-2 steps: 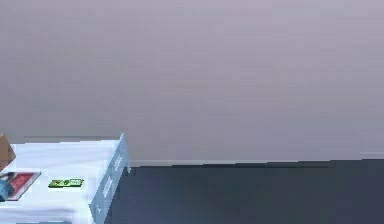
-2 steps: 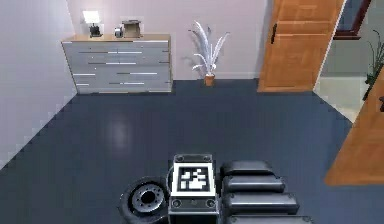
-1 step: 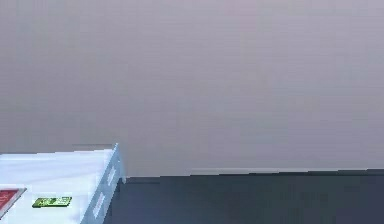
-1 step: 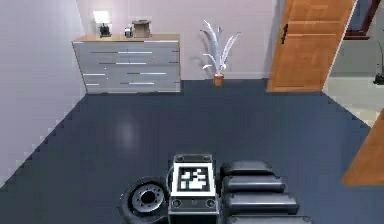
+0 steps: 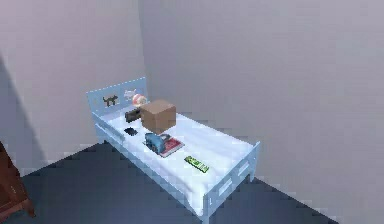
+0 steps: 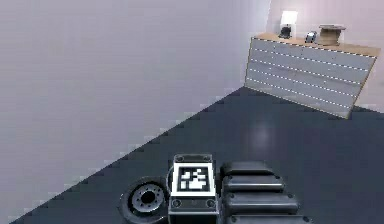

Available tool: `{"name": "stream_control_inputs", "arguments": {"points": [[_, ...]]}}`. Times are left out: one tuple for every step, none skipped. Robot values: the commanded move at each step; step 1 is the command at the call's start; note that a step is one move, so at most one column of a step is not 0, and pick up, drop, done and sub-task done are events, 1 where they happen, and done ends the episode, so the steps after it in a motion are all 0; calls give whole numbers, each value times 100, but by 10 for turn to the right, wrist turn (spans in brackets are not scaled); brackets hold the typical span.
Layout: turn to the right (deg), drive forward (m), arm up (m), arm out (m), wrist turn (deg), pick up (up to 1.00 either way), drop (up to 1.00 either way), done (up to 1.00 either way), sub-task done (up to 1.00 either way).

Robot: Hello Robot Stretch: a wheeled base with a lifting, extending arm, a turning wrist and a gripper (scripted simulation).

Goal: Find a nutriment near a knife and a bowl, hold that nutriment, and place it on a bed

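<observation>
STEP: approach bed (image 5: pixel 225 150) | bed lies forward of my end effector (image 6: pixel 147 200), well apart | grasp state: cannot tell

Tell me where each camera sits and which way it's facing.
Forward view: on the robot, facing ahead and slightly down at a blue bed in a corner; own body: none.
Arm side view: on the body, facing sideways over floor to a dresser; dark robot parts with a marked white square.
Shared: dark floor.
</observation>
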Motion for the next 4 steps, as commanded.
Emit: {"name": "stream_control_inputs", "arguments": {"points": [[0, 45, 0, 0, 0, 0, 0, 0, 0], [-300, 0, 0, 0, 0, 0, 0, 0, 0], [0, 45, 0, 0, 0, 0, 0, 0, 0], [450, 0, 0, 0, 0, 0, 0, 0, 0]]}}
